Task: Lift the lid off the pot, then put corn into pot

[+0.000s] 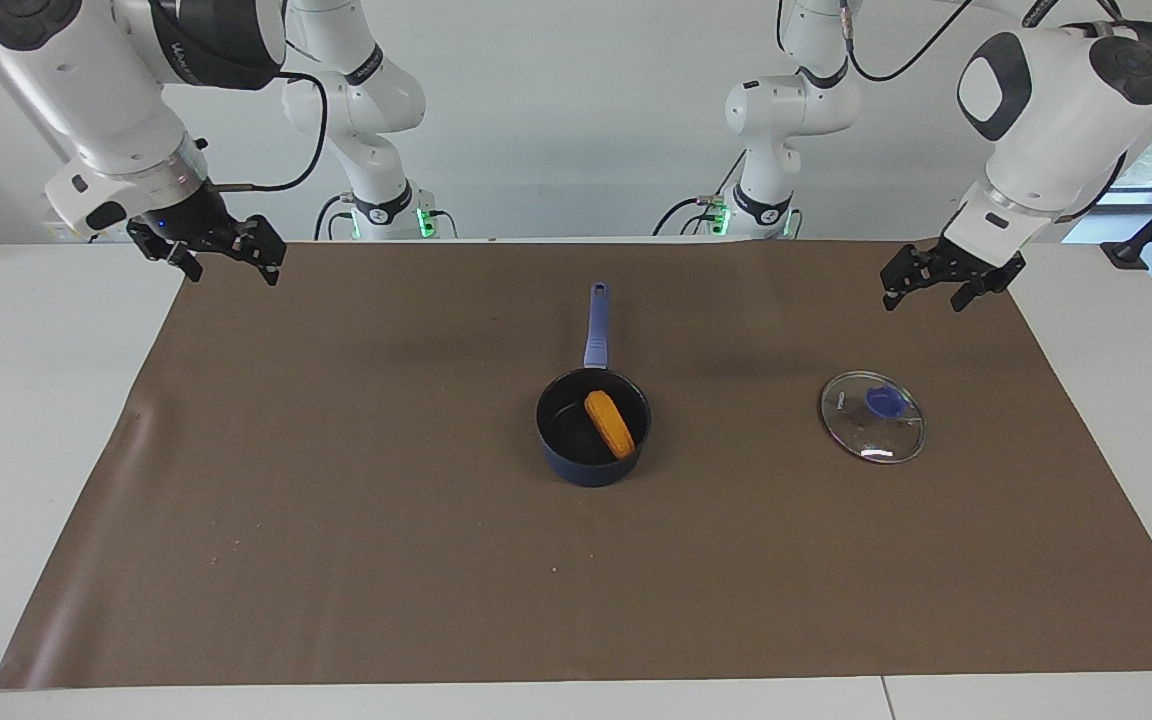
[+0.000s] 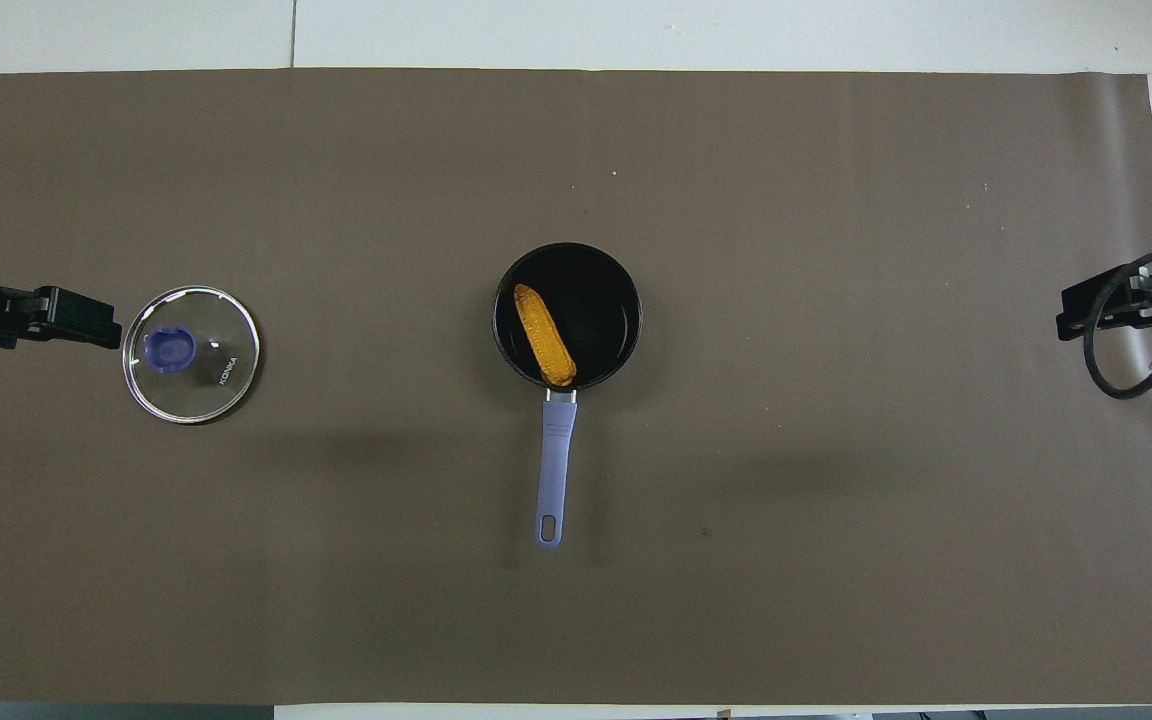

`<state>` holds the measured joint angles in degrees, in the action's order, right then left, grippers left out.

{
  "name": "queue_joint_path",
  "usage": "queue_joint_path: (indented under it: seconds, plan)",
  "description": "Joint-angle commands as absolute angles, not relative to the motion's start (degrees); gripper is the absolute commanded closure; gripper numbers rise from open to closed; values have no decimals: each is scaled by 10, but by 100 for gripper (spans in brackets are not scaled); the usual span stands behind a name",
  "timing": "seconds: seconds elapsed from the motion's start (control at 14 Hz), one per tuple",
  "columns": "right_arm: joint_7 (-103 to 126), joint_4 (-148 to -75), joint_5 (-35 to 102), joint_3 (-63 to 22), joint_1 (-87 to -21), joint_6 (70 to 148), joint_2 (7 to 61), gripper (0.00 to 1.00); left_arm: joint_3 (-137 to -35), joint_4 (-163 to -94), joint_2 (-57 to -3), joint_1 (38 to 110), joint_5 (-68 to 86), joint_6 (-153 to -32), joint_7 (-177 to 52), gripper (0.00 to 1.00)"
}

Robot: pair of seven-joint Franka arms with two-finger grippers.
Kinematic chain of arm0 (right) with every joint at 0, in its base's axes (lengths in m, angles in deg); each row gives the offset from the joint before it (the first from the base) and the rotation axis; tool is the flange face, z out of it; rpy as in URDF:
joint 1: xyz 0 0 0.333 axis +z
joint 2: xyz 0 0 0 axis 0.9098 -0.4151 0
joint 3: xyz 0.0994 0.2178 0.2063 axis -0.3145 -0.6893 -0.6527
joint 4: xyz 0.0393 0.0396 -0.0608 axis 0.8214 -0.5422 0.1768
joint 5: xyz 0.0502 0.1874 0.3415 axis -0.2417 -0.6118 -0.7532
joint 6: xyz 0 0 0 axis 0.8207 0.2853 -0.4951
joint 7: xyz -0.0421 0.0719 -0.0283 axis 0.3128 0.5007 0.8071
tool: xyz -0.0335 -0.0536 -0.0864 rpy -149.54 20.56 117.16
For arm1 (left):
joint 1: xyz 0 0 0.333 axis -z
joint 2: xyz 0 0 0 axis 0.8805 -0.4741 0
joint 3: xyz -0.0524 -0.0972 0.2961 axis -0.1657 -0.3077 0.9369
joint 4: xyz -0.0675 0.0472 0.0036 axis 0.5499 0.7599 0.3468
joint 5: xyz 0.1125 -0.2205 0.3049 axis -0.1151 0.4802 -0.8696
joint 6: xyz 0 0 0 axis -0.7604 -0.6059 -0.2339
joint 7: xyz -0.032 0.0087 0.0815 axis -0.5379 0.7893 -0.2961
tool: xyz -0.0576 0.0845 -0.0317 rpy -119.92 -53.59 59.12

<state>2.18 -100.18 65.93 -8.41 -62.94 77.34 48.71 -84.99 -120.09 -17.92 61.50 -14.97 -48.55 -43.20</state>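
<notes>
We are logging the pot (image 1: 593,428) sitting mid-surface (image 1: 336,520) on the brown mat (image 2: 836,550), uncovered. In the overhead view its handle (image 2: 554,470) is pointing to 6 o'clock, toward the robots. The corn (image 2: 545,335) is lying inside the pot, tilted, running from about 11 o'clock to 5 o'clock across the dark interior, its lower end resting near the handle joint.

The lid (image 2: 192,354) is lying flat on the mat, knob (image 2: 170,349) up, at 9 o'clock from the pot in the overhead view, well apart from it, toward the left arm's end.

The left pincer (image 1: 946,283) is hanging raised in the air, over the mat's edge near the lid, touching nothing; its fingers are standing spread and holding nothing. The right pincer (image 1: 220,256) is waiting raised over the mat's side edge at the right arm's end, fingers likewise spread and holding nothing.
</notes>
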Motion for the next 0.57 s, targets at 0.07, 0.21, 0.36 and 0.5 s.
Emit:
queue_joint_path:
  seconds: [0.07, 0.21, 0.36, 0.5]
  plan:
    - [36, -1005, 662, -93, -647, 779, 491, 0, -841, -1243, -155, 622, -160, -496, -436, 0]
    - [37, -1003, 662, -91, -648, 777, 490, 0, -841, -1226, -164, 627, -160, -502, -439, 0]
    - [37, -1003, 657, -89, -647, 780, 491, 0, -840, -1199, -173, 645, -160, -479, -441, 0]
    - [36, -1003, 657, -88, -646, 779, 495, 0, -840, -1193, -173, 646, -161, -454, -441, 0]
